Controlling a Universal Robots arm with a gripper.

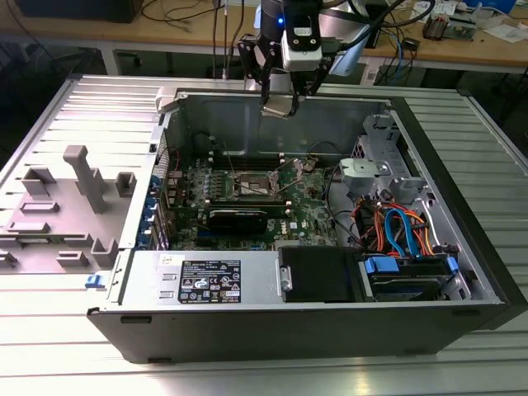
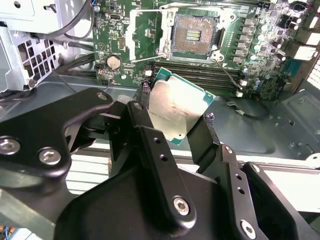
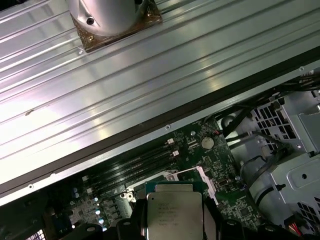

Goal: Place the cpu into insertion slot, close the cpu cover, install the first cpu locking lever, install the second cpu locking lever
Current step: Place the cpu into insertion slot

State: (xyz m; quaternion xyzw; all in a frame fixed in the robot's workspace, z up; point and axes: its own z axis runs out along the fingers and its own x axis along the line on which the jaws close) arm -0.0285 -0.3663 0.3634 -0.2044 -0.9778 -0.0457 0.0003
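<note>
- Gripper point(image 2: 175, 114) clamped on cpu point(image 2: 181, 97) at 2 opp. edges; silvery top faces cam, chip tilted.
- Insertion slot point(image 2: 193, 34) on motherboard point(image 2: 250, 50) lies open w/ contacts showing, well apart from cpu.

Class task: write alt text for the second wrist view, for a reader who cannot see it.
The gripper holds the cpu by its edges, tilted, with its silvery top facing the camera. Beyond it lies the green motherboard, with its socket open and empty.
</note>
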